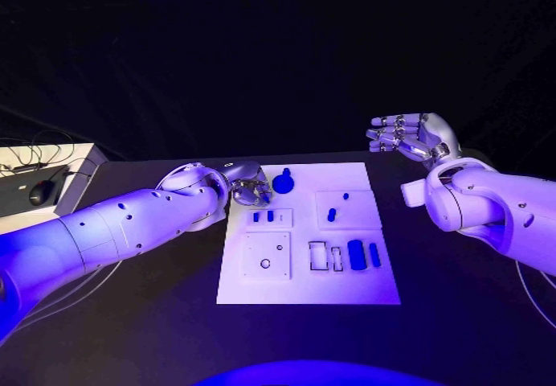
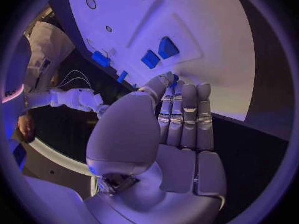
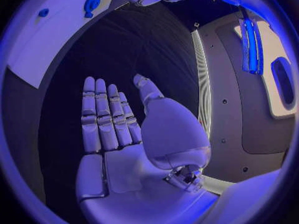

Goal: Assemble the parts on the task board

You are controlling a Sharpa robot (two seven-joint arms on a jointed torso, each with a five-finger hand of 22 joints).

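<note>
While the left hand (image 1: 246, 186) reaches with fingers (image 2: 184, 115) extended and holding nothing, a round blue part (image 1: 283, 182) lies just beyond their tips on the task board (image 1: 382, 289), where a nudge could knock it away; the right hand (image 1: 408, 134) hovers spread and idle off the board.

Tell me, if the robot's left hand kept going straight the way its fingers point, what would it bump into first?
Probably the round blue part near the task board's far end. The left hand points at it, fingertips close; depth is hard to judge.
</note>
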